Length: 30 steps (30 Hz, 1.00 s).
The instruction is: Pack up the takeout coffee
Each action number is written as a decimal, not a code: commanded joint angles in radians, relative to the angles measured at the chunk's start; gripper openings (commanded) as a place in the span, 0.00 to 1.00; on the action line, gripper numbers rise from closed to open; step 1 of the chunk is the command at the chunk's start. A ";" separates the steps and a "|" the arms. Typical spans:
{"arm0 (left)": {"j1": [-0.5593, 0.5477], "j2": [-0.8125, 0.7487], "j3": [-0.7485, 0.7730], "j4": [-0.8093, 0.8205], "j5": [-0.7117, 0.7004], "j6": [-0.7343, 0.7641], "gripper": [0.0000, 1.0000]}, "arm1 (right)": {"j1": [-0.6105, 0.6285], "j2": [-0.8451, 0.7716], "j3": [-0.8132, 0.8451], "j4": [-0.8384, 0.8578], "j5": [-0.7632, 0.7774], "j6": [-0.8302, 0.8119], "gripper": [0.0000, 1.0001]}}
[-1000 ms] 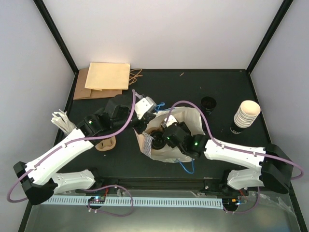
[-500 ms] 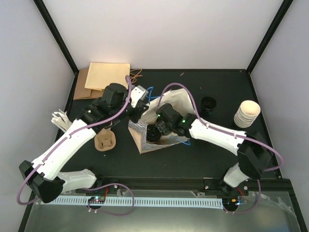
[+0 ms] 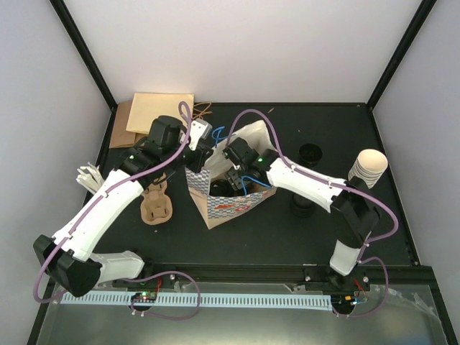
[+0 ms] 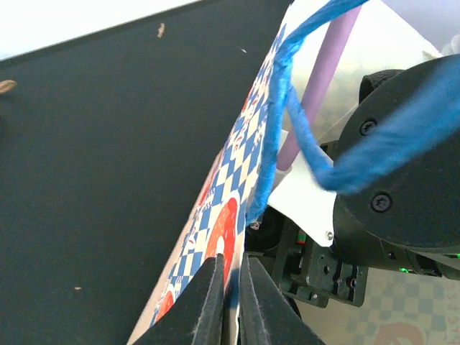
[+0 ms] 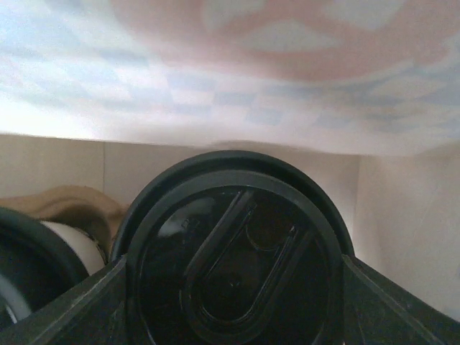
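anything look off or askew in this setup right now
The blue-checked bag leans askew rather than standing upright, its rim pinched by the left claw. The right claw holds the lidded cup inside it. No spill shows.

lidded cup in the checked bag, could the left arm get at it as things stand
Probably not. The left gripper has its jaws shut on the edge of the checked bag, and the right gripper is down inside the bag with its jaws around the lidded cup, in the way.
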 commanded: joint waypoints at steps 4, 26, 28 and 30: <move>0.015 -0.022 0.074 -0.007 -0.138 -0.008 0.26 | -0.031 0.183 0.042 -0.181 -0.116 0.016 0.60; 0.023 -0.102 0.081 -0.029 -0.210 0.005 0.59 | -0.018 0.144 -0.049 -0.211 -0.096 0.024 0.57; 0.024 -0.107 0.081 -0.030 -0.217 0.002 0.59 | 0.012 0.139 -0.054 -0.213 -0.031 0.037 0.57; 0.024 -0.115 0.082 -0.030 -0.223 -0.003 0.59 | 0.027 0.134 -0.065 -0.202 0.018 0.052 0.57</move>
